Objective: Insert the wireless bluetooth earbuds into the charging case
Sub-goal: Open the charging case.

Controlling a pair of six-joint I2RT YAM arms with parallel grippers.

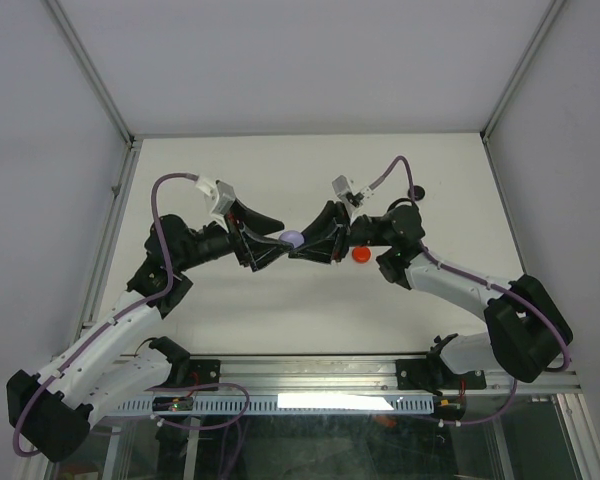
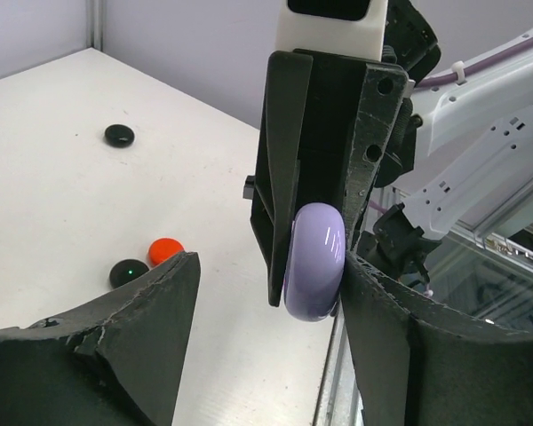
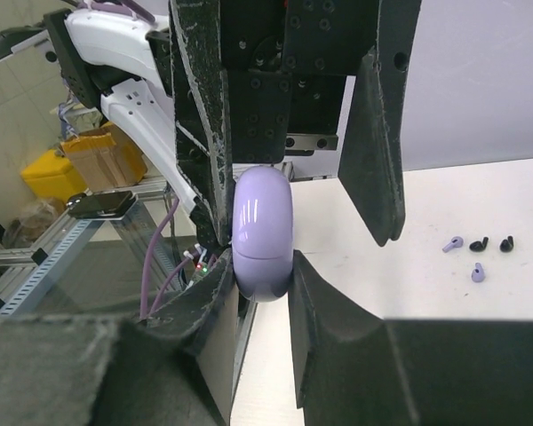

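White table (image 1: 280, 330) below, and both arms are up over its middle. The left arm (image 1: 110, 340) sweeps in from one side and the right arm (image 1: 460, 285) from the other, meeting nose to nose in the top view.

The right gripper (image 3: 262, 262) is clenched on the purple charging case (image 3: 263, 235). Its two fingers pinch the lower half from both sides, and the case stands on edge in the air above the table. The lid is closed, with a thin seam running across the shell.

The left gripper (image 2: 268, 266) has its jaws released and spread wide around the same case. One finger (image 2: 409, 346) sits just beside the shell, though contact there is too close to call. The other finger (image 2: 124, 346) is well apart from it. The grip belongs to the right side alone.

Down on the table, a red round piece (image 2: 166, 250) lies just beside a black disc with a green dot (image 2: 127, 272). A second black disc (image 2: 119, 135) sits well apart, farther back.

The right wrist view catches four small pieces (image 3: 477, 272) on the table past the case. Two are purple and two are black, lying near one another. They may be the earbuds, but they are too small to tell.
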